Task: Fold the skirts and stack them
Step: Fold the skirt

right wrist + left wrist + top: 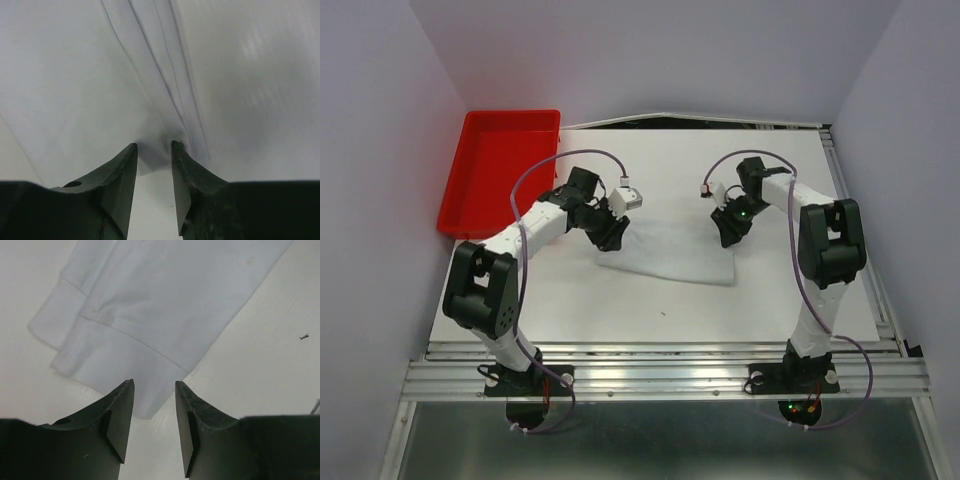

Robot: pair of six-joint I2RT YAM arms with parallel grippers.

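Aluminium rails (660, 375) nearest, along the near edge of the white table (620, 310). At mid-table, one skirt (670, 258), pale, folded flat, wider than deep. A gripper at each end of it: left gripper (611, 232) raised over the left end, right gripper (731, 226) down at the right end.

From the left wrist: black fingers (117, 415) parted, jaws open, nothing clamped. Just beyond and between the tips, a corner of the skirt lying flat on the table. Farther on, two banded hems stacked one over the other and slightly offset, then smooth cloth running to the top edge. Off to the right, bare table with a small dark speck (303, 337).

From the right wrist: black fingers (115, 180) parted too, jaws open, tips down on the cloth. Between the tips, a small pucker of skirt touching both; cannot tell whether pinched or only pressed. Past the pucker, several thin layered edges running away up the middle, with smooth cloth on the left and bare table on the right.

Farthest off, at the table's far left corner, a red tray (505, 165), well apart from the skirt.
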